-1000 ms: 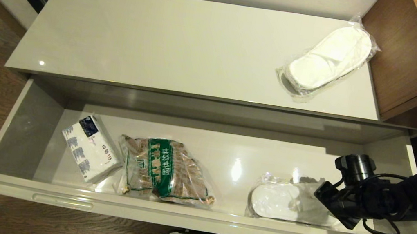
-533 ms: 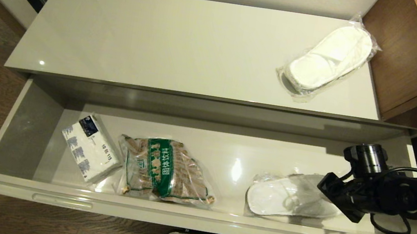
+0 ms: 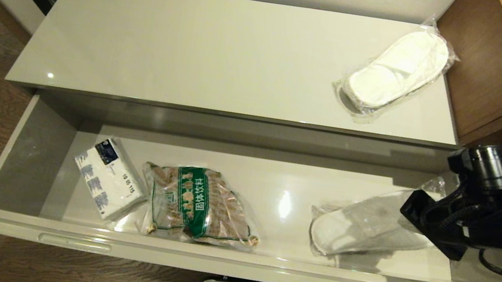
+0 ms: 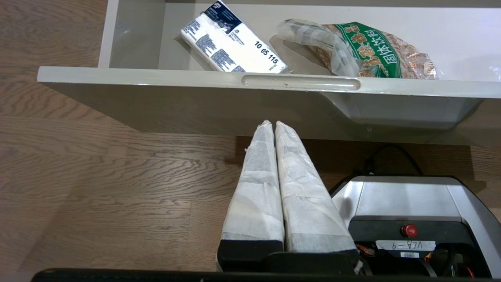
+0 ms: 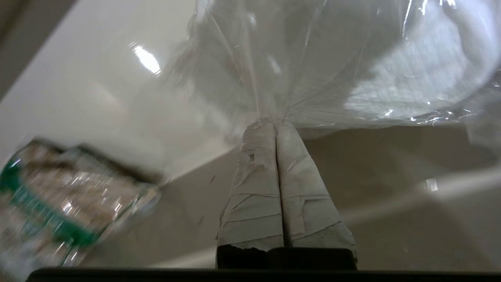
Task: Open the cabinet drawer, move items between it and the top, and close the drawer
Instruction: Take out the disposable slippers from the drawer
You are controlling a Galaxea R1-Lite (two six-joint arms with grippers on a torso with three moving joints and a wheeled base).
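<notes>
Pinched shut on the crinkly clear plastic of a bagged flat white disposable slipper (image 3: 367,228), the right gripper (image 5: 276,125) holds it by one end over the right part of the wide, glossy cream-white cabinet drawer (image 3: 233,262), which stands open. Its toe end seems to sag to the drawer floor, though glare blurs that. Above lies the glossy cream-white cabinet top (image 3: 195,48), bearing a second bagged slipper (image 3: 396,70) at its right end. A small shift within the drawer looks underway; next comes a release there. Only the right wrist view shows the pinch itself. Parked below the drawer front, the left gripper (image 4: 273,124) is closed and empty. A white-and-blue tissue pack (image 3: 108,179) and a clear bag of brown pieces (image 3: 199,205) lie at the drawer's left.
</notes>
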